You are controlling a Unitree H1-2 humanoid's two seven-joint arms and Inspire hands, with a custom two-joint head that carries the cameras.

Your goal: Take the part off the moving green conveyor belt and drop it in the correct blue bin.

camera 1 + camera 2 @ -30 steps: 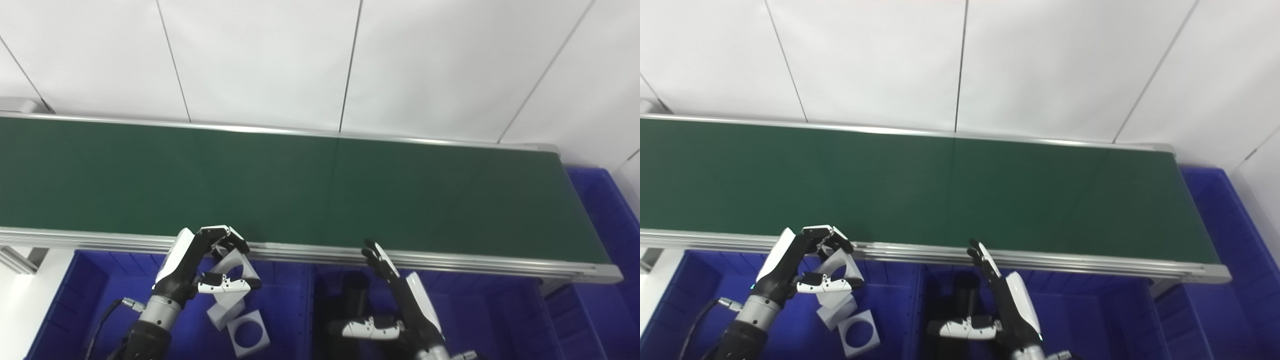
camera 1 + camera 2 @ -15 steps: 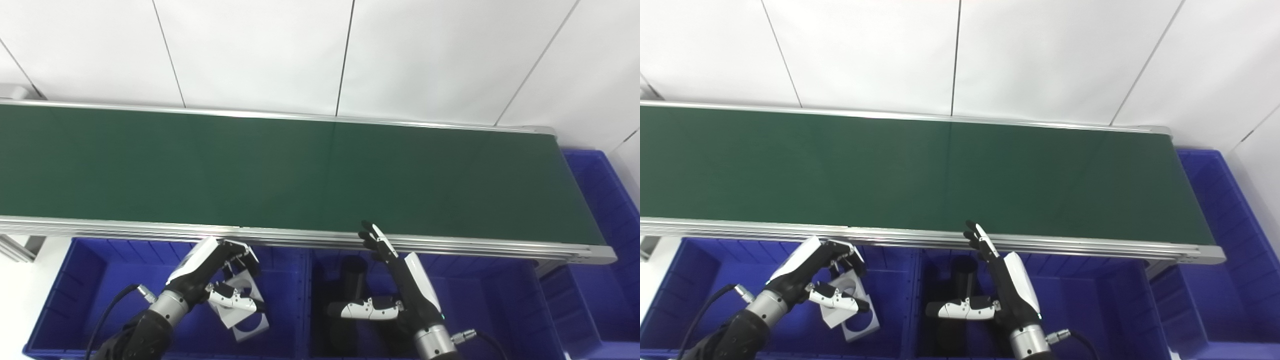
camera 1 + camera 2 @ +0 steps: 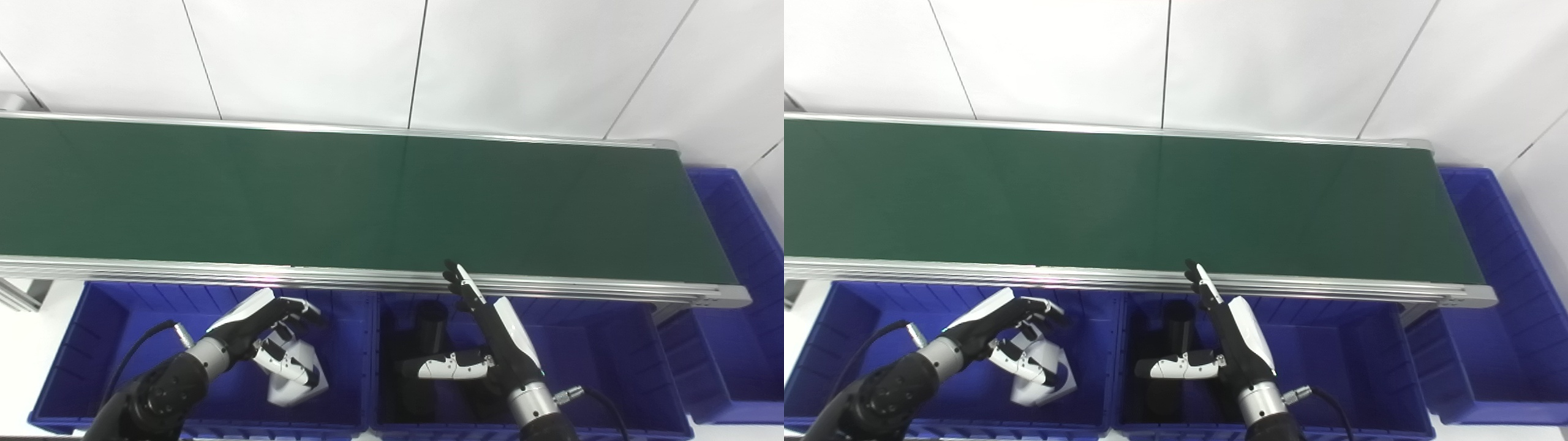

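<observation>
The green conveyor belt (image 3: pixel 392 196) carries no part in view. My left hand (image 3: pixel 263 331) hovers inside the left blue bin (image 3: pixel 92 343), open, its fingers spread. Just beneath its thumb, white parts (image 3: pixel 294 381) lie on the bin floor, free of the fingers. My right hand (image 3: pixel 490 343) is open over the middle blue bin (image 3: pixel 588 367), fingers pointing up at the belt's near rail and thumb out to the left. A black cylinder (image 3: pixel 430 324) stands in that bin beside it.
The belt's aluminium near rail (image 3: pixel 184 268) runs just above both bins. A third blue bin (image 3: pixel 735 343) sits at the belt's right end. White wall panels stand behind the belt.
The camera has tilted down. My left hand sank from the belt's rail into the left bin and spread its fingers, letting go of the white part. The right hand barely moved.
</observation>
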